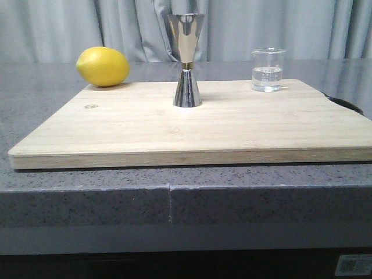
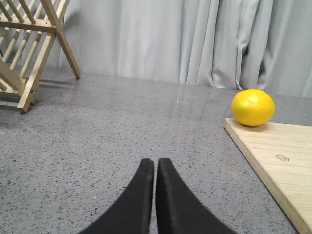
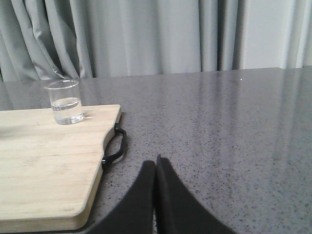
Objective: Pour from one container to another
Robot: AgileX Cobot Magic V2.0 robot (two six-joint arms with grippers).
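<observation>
Standing at the middle of the wooden board [image 1: 192,131] is one steel jigger [image 1: 186,61], hourglass-shaped with a gold waist. One clear glass beaker [image 1: 268,70] with white marks, about half full of clear liquid, sits at the board's far right corner. One lemon [image 1: 103,66] rests at its far left corner. The left pincer [image 2: 155,168] and right pincer [image 3: 155,165] are each pressed together over the grey counter [image 1: 87,192] beside the board.

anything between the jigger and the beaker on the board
Nothing: in the front view only bare board lies between the jigger and the beaker.
</observation>
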